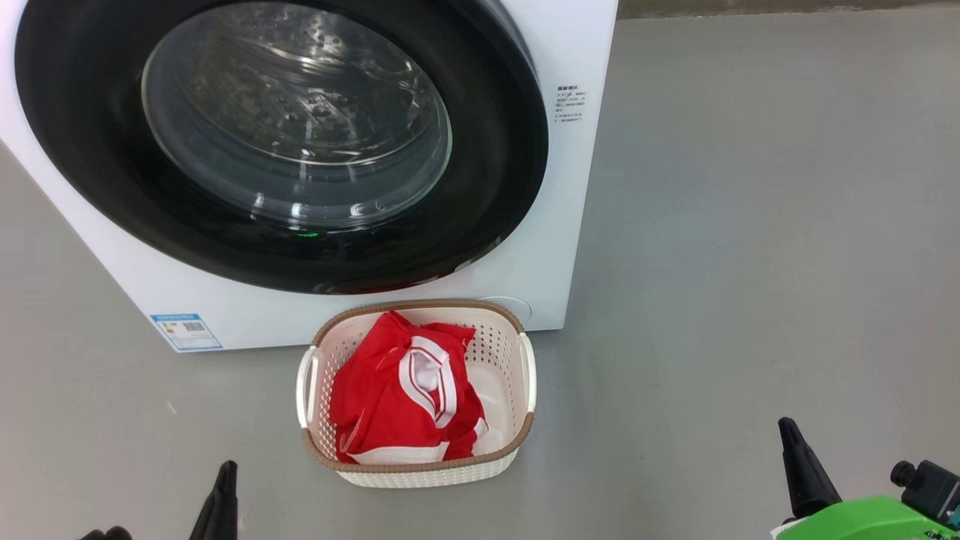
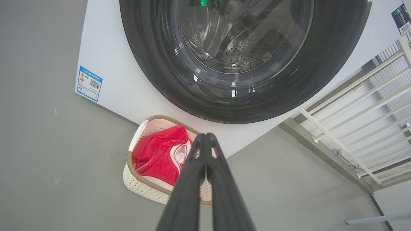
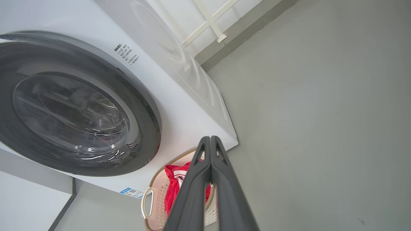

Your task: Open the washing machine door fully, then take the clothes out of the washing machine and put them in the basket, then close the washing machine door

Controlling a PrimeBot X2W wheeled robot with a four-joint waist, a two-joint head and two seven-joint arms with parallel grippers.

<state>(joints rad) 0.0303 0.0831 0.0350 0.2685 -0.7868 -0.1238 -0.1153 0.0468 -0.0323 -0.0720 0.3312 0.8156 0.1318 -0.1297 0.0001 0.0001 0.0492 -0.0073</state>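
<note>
1. The washing machine door is shut flush against the front of the machine. It has a glossy black rim around a bulging glass window, and the steel drum shows behind the glass.
2. The washing machine is a white box standing on the grey floor. A blue label sticker sits at its lower front corner, and small print runs beside the door's right edge.
3. The clothes — red fabric with white bands — lie bundled inside the basket, heaped toward its left side.
4. The basket stands on the floor just in front of the machine, below the door, with 2 white handles on its sides. Whether its far rim touches the machine I cannot tell.
5. The left fingers are pressed together and hold nothing — low at the head view's lower left, apart from the basket.
6. The right fingers are also pressed together and empty. They are well apart from the basket, with a green part on the arm behind them.
7. A white railing stands beyond the machine.
</note>
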